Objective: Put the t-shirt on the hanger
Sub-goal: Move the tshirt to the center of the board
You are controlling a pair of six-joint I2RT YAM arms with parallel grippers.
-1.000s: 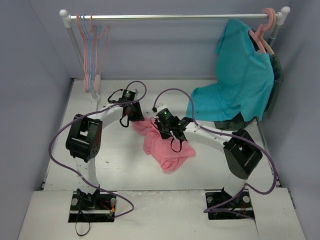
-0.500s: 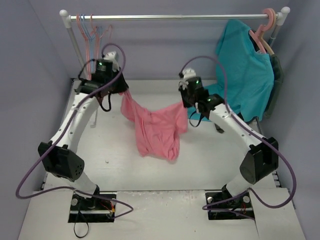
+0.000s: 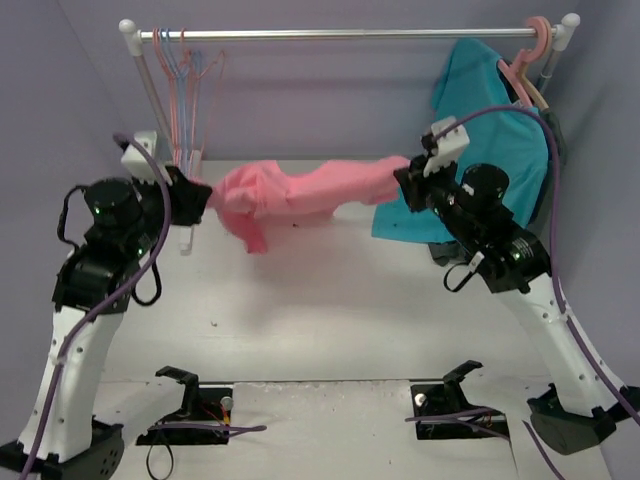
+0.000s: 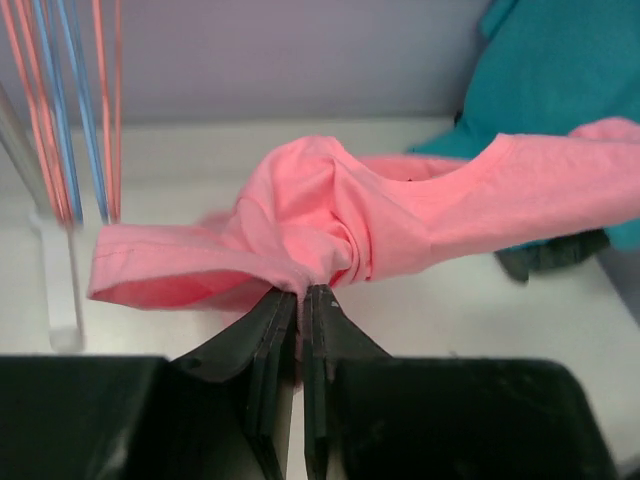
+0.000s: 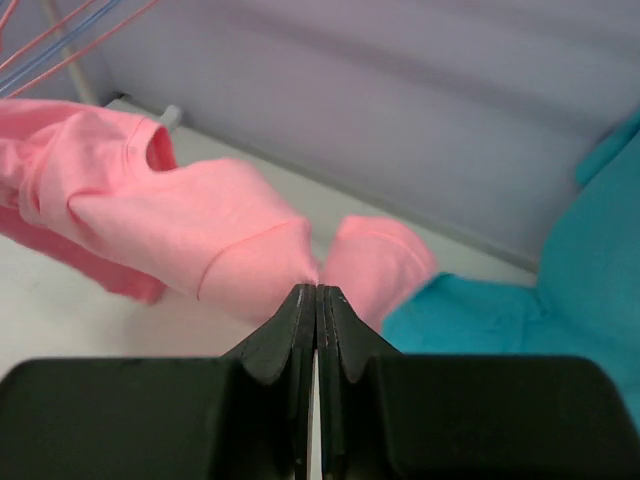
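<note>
The pink t-shirt (image 3: pixel 300 192) hangs stretched in the air between my two grippers, well above the table, with a fold drooping near its left end. My left gripper (image 3: pixel 205 198) is shut on its left end, seen bunched at the fingertips in the left wrist view (image 4: pixel 330 215). My right gripper (image 3: pixel 405 180) is shut on its right end, seen in the right wrist view (image 5: pixel 150 210). The thin pink hanger (image 3: pixel 172 100) hangs among thin blue ones at the rail's left end, just behind my left gripper. Its wires show in the left wrist view (image 4: pixel 105 100).
A clothes rail (image 3: pixel 350 34) spans the back, with its white post (image 3: pixel 155 100) at the left. A large teal t-shirt (image 3: pixel 490 150) hangs on a thick pink hanger (image 3: pixel 535 45) at the right, over a dark garment (image 3: pixel 555 150), close behind my right gripper. Walls close both sides.
Both arms rose from the table with the pink t-shirt and spread apart. The shirt went from a heap, to sagging, to stretched almost level.
</note>
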